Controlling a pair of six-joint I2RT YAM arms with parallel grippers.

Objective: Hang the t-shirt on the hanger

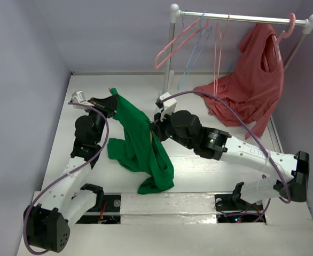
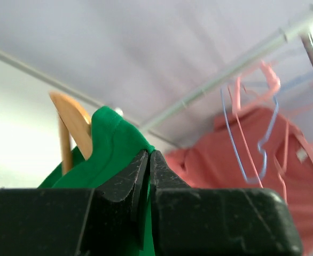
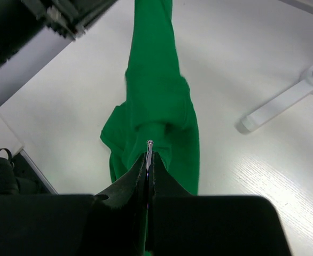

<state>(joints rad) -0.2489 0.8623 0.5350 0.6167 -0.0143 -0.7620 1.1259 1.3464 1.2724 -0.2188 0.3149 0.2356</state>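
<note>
The t-shirt [image 1: 140,144] hangs centre-left in the top view, partly over the hanger [image 2: 73,120]. The left gripper [image 2: 149,160] pinches its edge, and the right gripper [image 3: 147,165] is clamped on what looks like the metal hook. A hard tug could twist the hanger in that thin grip and slip the cloth off.

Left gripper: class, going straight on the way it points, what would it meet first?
The left gripper is shut on the t-shirt, so that fold first; beyond it, probably the back wall, depth unclear.
</note>
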